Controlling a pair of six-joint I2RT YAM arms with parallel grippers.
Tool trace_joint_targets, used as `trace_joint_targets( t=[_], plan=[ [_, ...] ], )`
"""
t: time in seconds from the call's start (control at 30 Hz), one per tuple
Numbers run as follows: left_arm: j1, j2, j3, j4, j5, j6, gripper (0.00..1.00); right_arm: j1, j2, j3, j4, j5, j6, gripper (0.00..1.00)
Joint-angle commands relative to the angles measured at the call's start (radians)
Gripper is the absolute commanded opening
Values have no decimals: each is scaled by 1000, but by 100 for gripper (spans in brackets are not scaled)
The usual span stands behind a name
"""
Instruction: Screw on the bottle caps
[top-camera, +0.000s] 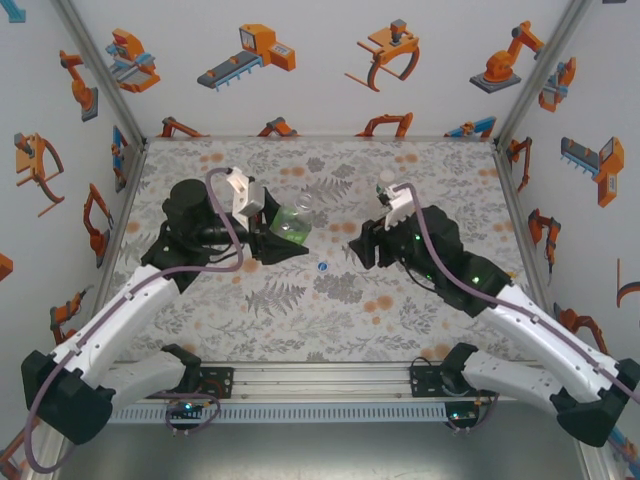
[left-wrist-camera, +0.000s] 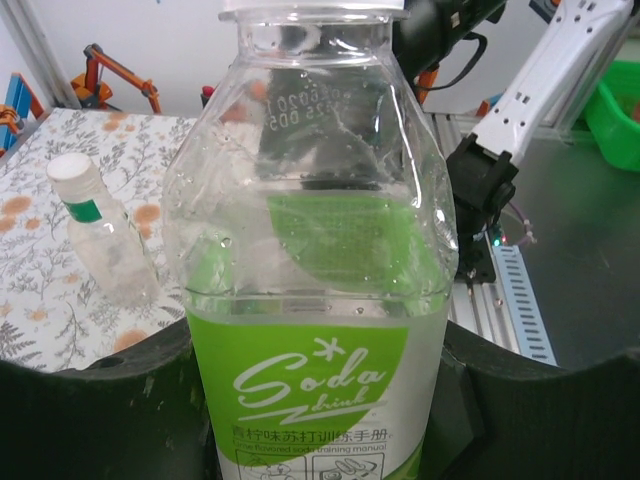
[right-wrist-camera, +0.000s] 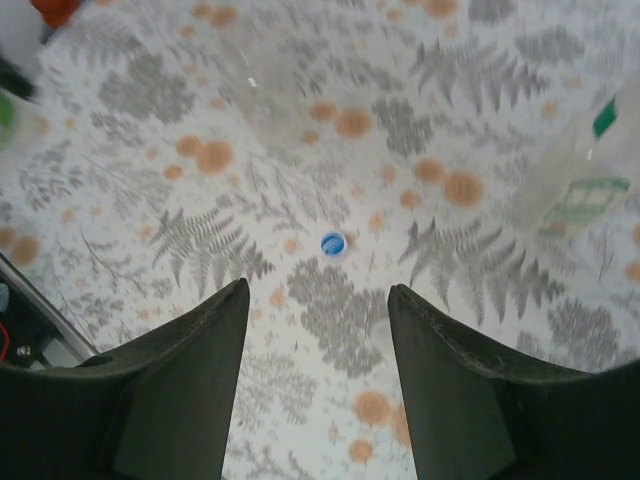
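Observation:
My left gripper (top-camera: 278, 238) is shut on a green-tinted bottle (top-camera: 293, 222) and holds it above the table's middle. In the left wrist view this bottle (left-wrist-camera: 315, 260), with its green "Soda drink" label, stands upright between the black jaws. A blue cap (top-camera: 322, 266) lies loose on the table between the two grippers. My right gripper (top-camera: 358, 246) hovers just right of it. Seen from the right wrist, the right gripper (right-wrist-camera: 318, 288) is open and empty, with the blue cap (right-wrist-camera: 333, 243) on the cloth ahead of it. A small colourless bottle (left-wrist-camera: 108, 245) carries a white cap (left-wrist-camera: 74, 169).
The small white-capped bottle (top-camera: 385, 184) stands behind the right wrist. A blurred colourless bottle with a green label (right-wrist-camera: 578, 190) lies at the right of the right wrist view. Walls close the table on three sides. The metal rail (top-camera: 320, 385) runs along the near edge.

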Motion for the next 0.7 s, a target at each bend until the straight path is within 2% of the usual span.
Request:
trace_joint_targets(
  t=[0.0, 0.13, 0.23, 0.4, 0.53, 0.67],
  plan=[
    [-1, -72, 22, -143, 12, 156, 0, 0, 66, -12, -124, 46, 128, 54],
    [-4, -125, -59, -124, -117, 238, 0, 0, 144, -71, -105, 27, 213, 52],
    [-5, -146, -73, -125, -185, 245, 1, 0, 220, -75, -127, 32, 243, 51],
    [-5, -165, -87, -116, -223, 238, 4, -5, 305, -95, -146, 59, 293, 50],
    [-5, -177, -86, -138, -244, 254, 4, -60, 369, -109, -119, -9, 310, 49],
    [-5, -184, -92, -136, -279, 256, 4, -89, 445, -87, -108, -15, 311, 51]
  ],
)
